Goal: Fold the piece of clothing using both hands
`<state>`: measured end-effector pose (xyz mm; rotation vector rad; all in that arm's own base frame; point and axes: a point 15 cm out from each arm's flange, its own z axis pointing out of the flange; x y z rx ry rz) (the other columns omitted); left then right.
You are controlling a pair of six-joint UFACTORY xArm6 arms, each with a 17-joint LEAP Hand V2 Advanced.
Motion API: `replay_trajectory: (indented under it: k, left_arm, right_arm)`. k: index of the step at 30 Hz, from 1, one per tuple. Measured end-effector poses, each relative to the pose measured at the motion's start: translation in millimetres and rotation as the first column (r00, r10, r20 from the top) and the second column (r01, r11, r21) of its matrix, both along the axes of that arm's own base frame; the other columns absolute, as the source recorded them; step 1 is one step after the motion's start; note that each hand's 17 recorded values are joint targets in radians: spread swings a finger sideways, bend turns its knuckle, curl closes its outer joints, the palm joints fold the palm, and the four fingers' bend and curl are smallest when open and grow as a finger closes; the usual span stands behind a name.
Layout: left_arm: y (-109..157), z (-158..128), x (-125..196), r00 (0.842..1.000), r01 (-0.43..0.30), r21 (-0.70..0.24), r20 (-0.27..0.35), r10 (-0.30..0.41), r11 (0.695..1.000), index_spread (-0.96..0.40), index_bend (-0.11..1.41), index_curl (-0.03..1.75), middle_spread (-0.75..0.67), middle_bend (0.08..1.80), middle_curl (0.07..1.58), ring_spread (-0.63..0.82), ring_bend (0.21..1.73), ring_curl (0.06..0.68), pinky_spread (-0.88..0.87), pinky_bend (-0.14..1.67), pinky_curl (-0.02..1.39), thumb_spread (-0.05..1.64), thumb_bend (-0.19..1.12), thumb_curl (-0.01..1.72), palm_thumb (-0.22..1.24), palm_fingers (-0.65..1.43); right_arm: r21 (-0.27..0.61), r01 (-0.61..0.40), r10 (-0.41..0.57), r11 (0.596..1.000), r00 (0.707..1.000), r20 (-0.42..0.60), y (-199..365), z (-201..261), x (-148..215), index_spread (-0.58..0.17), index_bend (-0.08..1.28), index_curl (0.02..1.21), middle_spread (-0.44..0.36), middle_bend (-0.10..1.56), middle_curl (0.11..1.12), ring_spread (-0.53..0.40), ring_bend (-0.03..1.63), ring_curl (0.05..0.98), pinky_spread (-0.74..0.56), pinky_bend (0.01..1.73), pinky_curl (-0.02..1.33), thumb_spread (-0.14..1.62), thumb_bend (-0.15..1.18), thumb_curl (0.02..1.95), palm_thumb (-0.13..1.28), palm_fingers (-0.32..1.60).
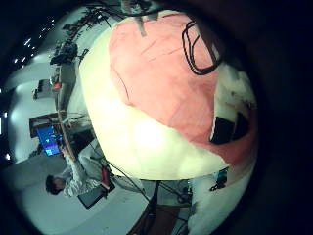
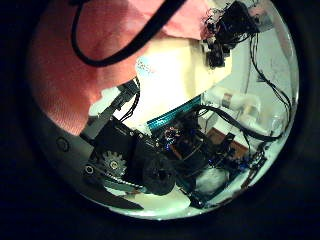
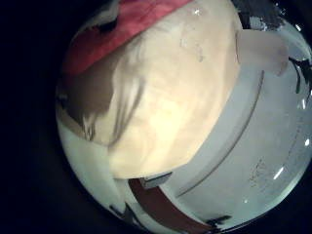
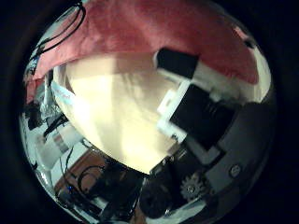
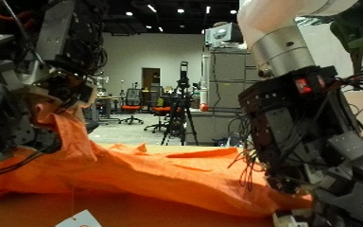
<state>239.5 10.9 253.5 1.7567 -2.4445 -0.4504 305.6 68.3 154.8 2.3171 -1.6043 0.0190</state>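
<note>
With the orange garment spread across the table, our left hand lifts one edge with curled fingers while our right hand, fingers unreadable, should raise evenly to keep the fold straight.

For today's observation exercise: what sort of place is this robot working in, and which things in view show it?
Probably a robotics lab or workshop: office chairs and a tripod stand on the open floor behind the table, with tall equipment cabinets beyond, while both hands work an orange garment.
</note>
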Motion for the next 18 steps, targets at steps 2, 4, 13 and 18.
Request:
replay_trajectory:
  k: [2,4,13,18]
  left_arm:
    - [0.3,5.8,-6.4,0.999,0.020,0.000,-0.030,-0.020,1.000,-0.61,0.47,1.21,-0.62,0.77,1.38,-0.41,1.54,0.622,-0.57,1.48,0.66,0.98,-0.01,0.84,0.93,0.75]
    - [1.0,13.3,-12.5,0.998,0.035,-0.002,-0.056,-0.035,0.999,-0.61,0.46,1.23,-0.62,0.77,1.39,-0.41,1.54,0.620,-0.57,1.48,0.66,0.98,-0.01,0.84,0.92,0.76]
    - [7.6,64.1,-28.6,0.986,0.072,-0.010,-0.153,-0.072,0.997,-0.61,0.41,1.28,-0.61,0.75,1.41,-0.41,1.52,0.607,-0.56,1.47,0.64,0.98,-0.01,0.84,0.91,0.78]
    - [15.4,95.1,-14.7,0.971,0.082,0.018,-0.227,-0.076,0.996,-0.61,0.38,1.30,-0.61,0.74,1.42,-0.41,1.52,0.602,-0.56,1.47,0.63,0.98,-0.01,0.84,0.90,0.79]
  right_arm:
    - [-0.004,0.007,-0.007,1.000,1.000,0.003,-5.0,14.6,-7.0,-0.315,0.97,0.66,-0.158,1.14,0.68,-0.251,1.22,0.569,-0.34,1.22,0.54,1.07,0.11,0.48,1.03,1.28]
    - [-0.014,0.017,-0.017,1.000,1.000,-0.003,-12.0,31.3,-18.5,-0.302,1.01,0.69,-0.155,1.19,0.70,-0.245,1.26,0.593,-0.32,1.26,0.56,1.07,0.10,0.50,1.04,1.23]
    - [-0.006,0.040,-0.040,0.999,0.998,0.046,-28.3,124.1,-49.5,-0.266,1.10,0.75,-0.142,1.29,0.73,-0.230,1.34,0.655,-0.26,1.33,0.64,1.09,0.05,0.56,1.06,1.14]
    - [0.036,0.050,-0.054,0.998,0.988,0.146,-18.6,166.0,-21.2,-0.255,1.11,0.76,-0.137,1.31,0.73,-0.226,1.34,0.668,-0.26,1.33,0.66,1.10,0.03,0.59,1.06,1.14]
